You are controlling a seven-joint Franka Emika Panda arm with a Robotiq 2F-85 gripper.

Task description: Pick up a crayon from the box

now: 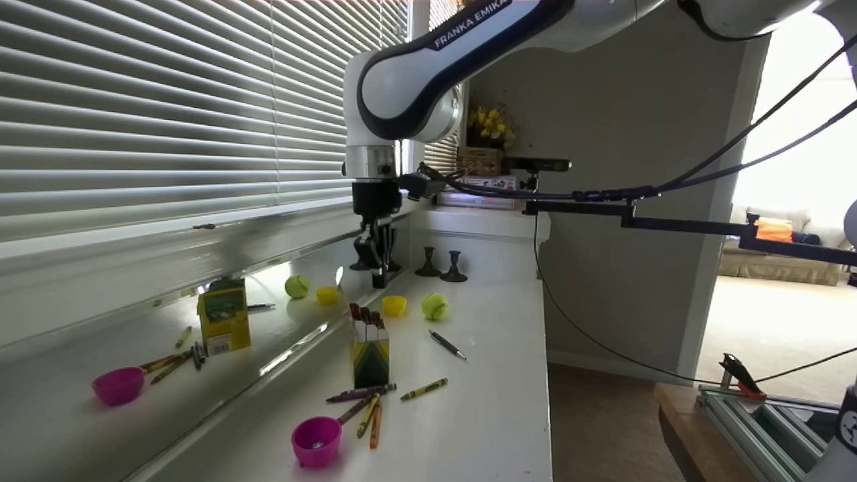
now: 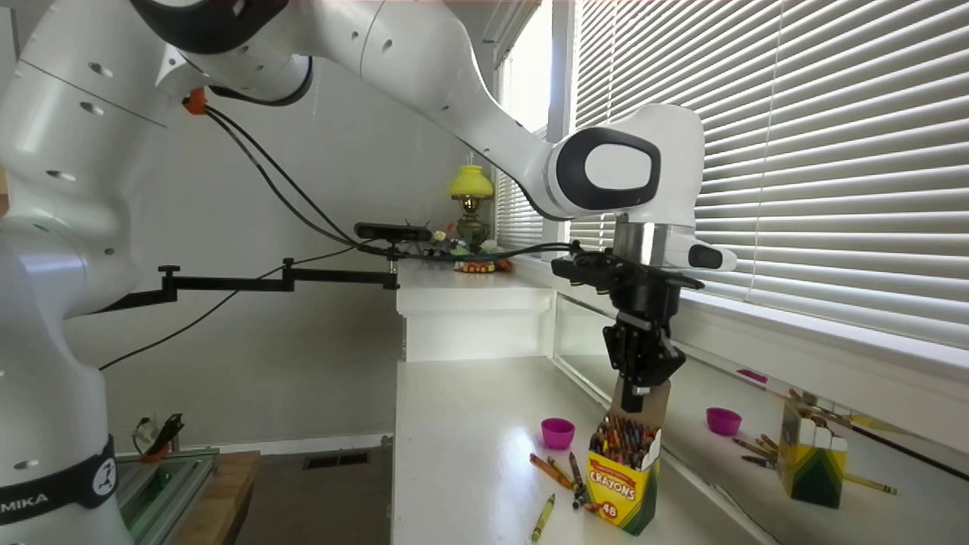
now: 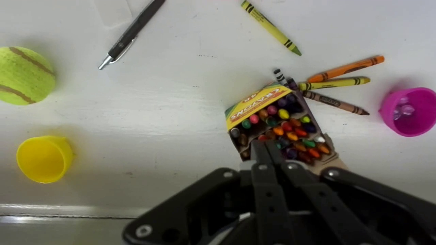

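1. Two fingers [image 3: 259,151] of the gripper [image 3: 266,146], drawn narrow and side by side, point down above the box [image 1: 370,371], apart from it.
2. Box: upright on the white ledge [image 1: 489,415], long axis vertical, mouth upward. Its lettered front [image 2: 612,488] faces the camera in an exterior view; the lid flap [image 2: 655,400] rises at the rear. Crayons [image 3: 286,127] stand in it in rows, tips up.
3. Loose crayons [image 3: 335,83], flat beside the box: the orange one [image 3: 347,68] points toward it, the brown one [image 3: 335,101] toward the pink bowl [image 1: 316,460], the yellow-green one [image 3: 270,28] toward this group.
4. Pink bowl: upright, small clear pieces [image 3: 406,109] inside.
5. Pen [image 3: 133,34], tennis ball [image 3: 25,76] and yellow bowl [image 3: 67,151], across the box from the pink bowl.
6. Two dark candlesticks [image 1: 454,275], farthest along the ledge.
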